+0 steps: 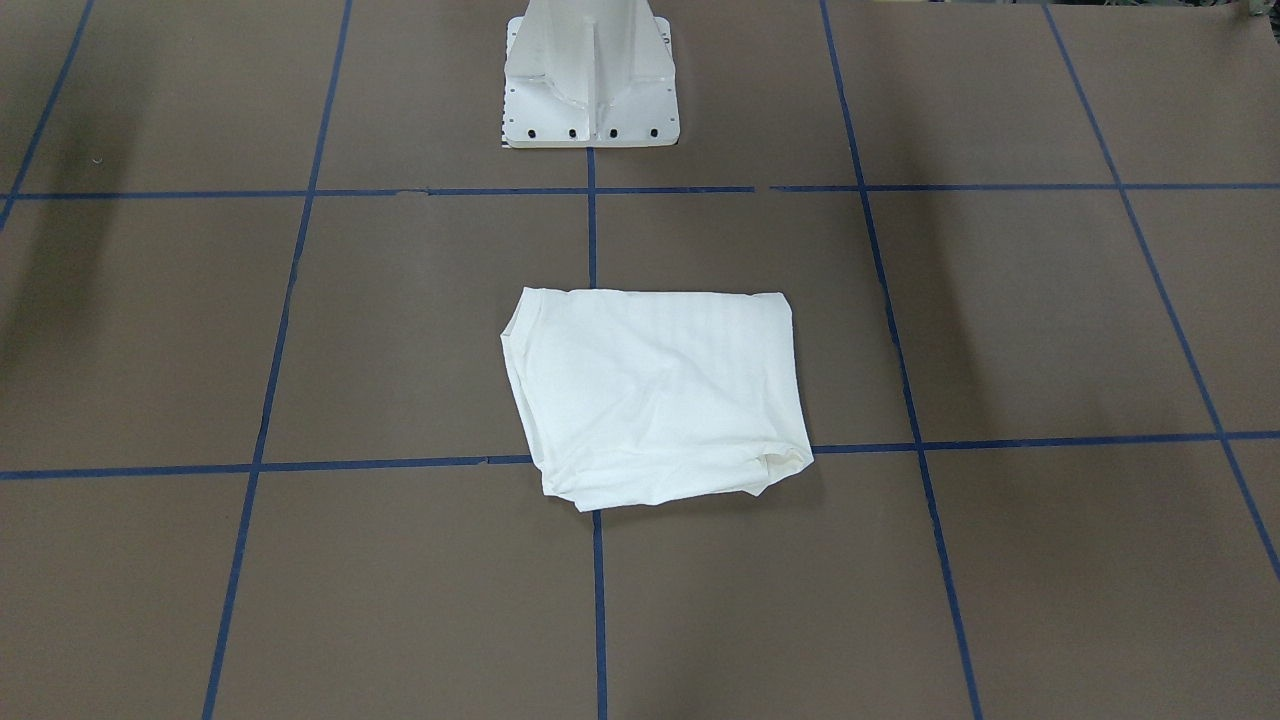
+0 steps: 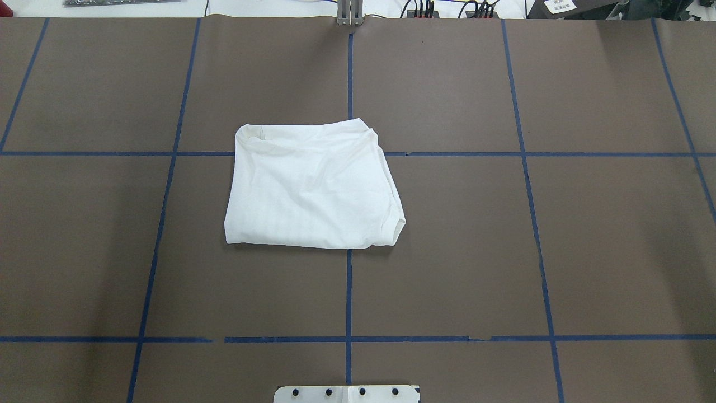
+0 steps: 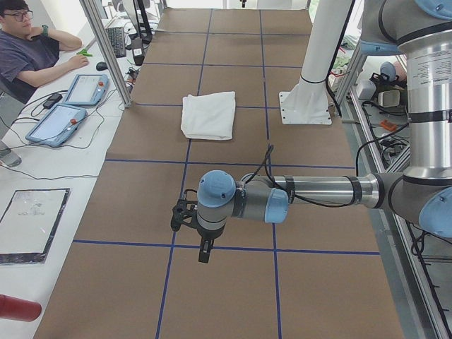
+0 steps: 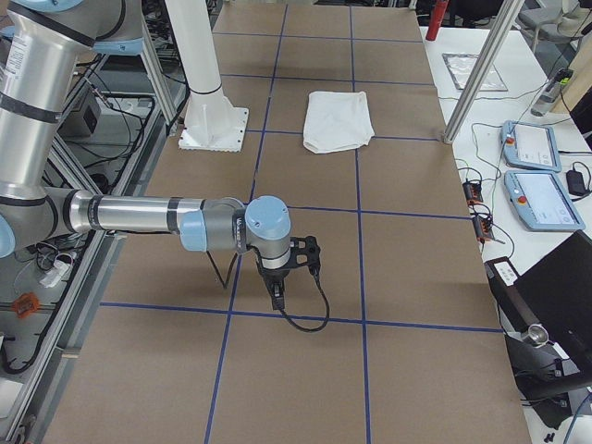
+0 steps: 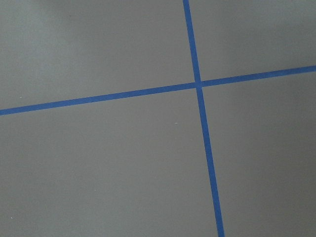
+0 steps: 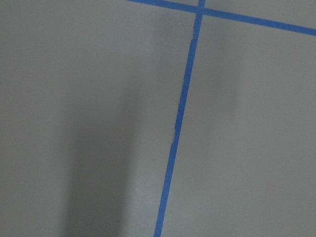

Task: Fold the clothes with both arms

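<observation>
Overhead exterior shows the white T-shirt [image 2: 313, 184] lying as a compact folded rectangle at the middle of the table [image 2: 503, 252], across a crossing of blue tape lines [image 2: 350, 73]. The left gripper [image 3: 205, 248] and the right gripper [image 4: 277, 294] hang well apart from it, toward the table's ends. I cannot tell how their jaws stand. I judge the folding done or nearly so. At most I'd tidy the rumpled corner.
</observation>
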You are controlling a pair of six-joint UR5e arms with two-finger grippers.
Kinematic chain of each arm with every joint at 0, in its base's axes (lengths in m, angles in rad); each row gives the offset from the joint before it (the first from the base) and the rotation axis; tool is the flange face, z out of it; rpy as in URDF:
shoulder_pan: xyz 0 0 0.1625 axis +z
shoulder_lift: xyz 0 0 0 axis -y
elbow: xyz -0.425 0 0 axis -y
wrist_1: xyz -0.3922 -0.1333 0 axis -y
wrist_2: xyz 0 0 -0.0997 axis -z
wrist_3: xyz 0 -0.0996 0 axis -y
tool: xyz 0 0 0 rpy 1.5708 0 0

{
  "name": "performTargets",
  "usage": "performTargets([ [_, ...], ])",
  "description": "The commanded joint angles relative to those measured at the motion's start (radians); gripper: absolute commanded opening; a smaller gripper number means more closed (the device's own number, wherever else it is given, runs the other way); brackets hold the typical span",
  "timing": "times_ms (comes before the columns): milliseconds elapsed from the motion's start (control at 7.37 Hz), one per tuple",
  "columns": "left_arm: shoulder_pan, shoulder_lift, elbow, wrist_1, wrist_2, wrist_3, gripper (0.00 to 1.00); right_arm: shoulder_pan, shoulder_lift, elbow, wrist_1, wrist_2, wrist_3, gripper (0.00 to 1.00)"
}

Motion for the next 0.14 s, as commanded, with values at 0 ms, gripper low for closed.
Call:
performTargets([
  [0, 0.000, 0.000, 0.003, 0.000, 0.000, 0.000, 1.00, 0.000, 0.000, -0.002, 0.000, 0.002, 0.000, 1.00],
])
